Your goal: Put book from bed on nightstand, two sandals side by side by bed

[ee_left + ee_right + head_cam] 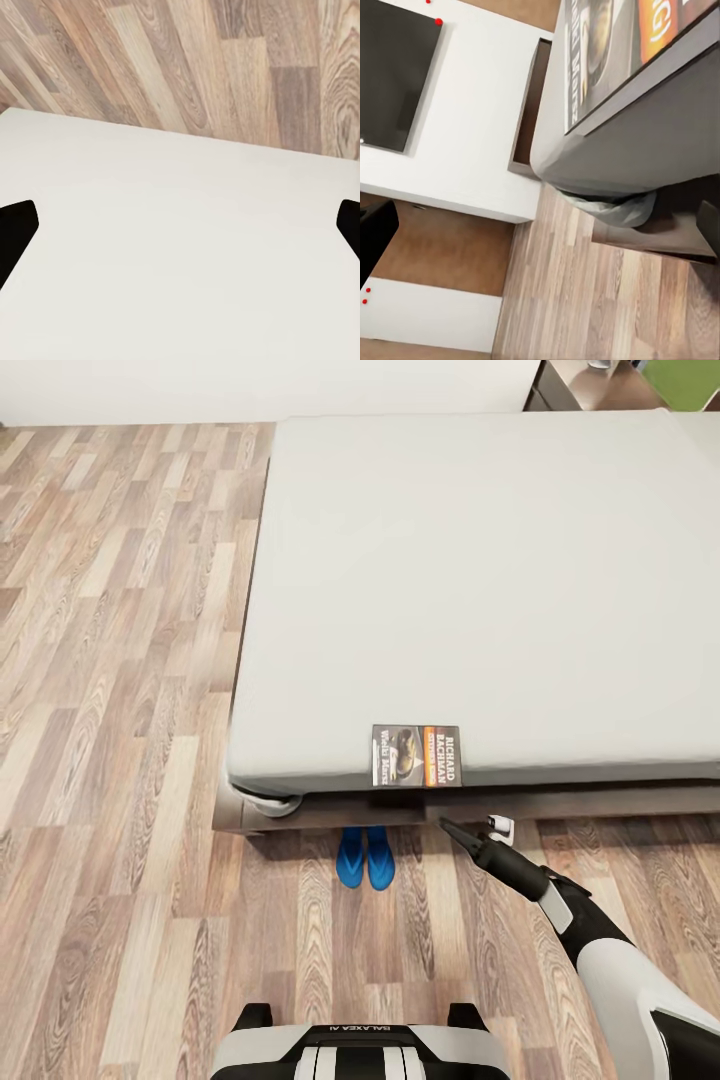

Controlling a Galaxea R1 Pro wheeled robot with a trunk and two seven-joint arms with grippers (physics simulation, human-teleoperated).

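- right gripper [478, 828], black-and-white two-finger claw on a white arm, reaches from the lower right toward the bed's near edge; fingers spread apart, nothing between them, tips just below the wood frame and a little right of the book
- in the right wrist view its dark fingertips [376, 229] sit wide at opposite edges, jaws empty, looking at the mattress corner
- left gripper [180, 232]: two dark fingertips far apart at the frame sides, holding nothing, over a plain white surface with plank floor beyond
- thin dark-grey paperback book with orange band and white lettering [417, 755] lies flat on the mattress, right at its near edge; also seen at [607, 52]
- large low bed, light-grey mattress on dark brown wood frame [480, 570]
- two bright blue flip-flop sandals [365, 857] side by side, touching, on the brown wood-plank floor [110, 710], just beside the bed frame, below and slightly left of the book
- dark flat screen on a white wall [394, 71]
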